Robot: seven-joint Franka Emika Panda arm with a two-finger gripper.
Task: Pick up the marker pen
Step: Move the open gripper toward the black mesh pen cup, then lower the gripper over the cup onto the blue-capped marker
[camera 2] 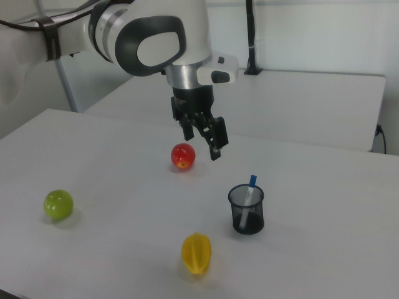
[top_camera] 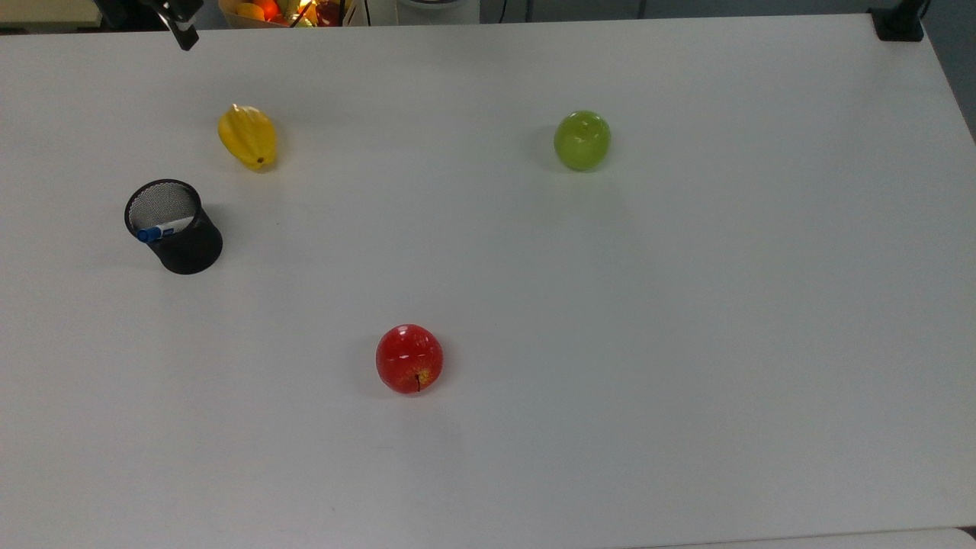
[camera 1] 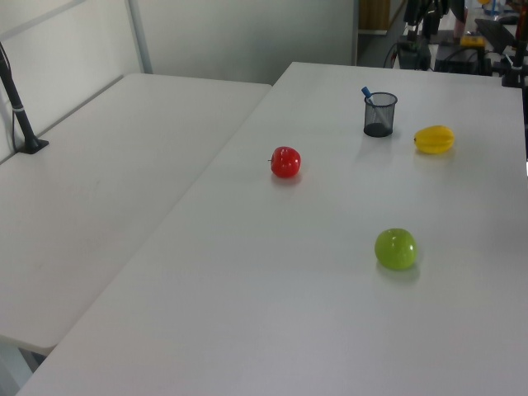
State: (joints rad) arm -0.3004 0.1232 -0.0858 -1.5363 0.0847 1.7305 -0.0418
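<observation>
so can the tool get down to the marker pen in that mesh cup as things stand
Probably yes. The marker pen stands tilted in the black mesh cup, its blue cap above the rim, nothing over it. The tool hangs open in the air, up and toward the right view's left of the cup. The starfruit lies apart.

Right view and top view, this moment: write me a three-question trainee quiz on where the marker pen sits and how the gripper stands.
1. True or false: the marker pen lies flat on the table.
2. Which fruit lies nearest the mesh cup in the top view? A) red apple B) yellow starfruit C) green apple
3. Fill in: in the right view the gripper hangs above the table with its fingers ____.

Key
1. False: it stands tilted in the black mesh cup, blue cap poking above the rim.
2. B
3. open, holding nothing, up and to the right view's left of the cup.
</observation>
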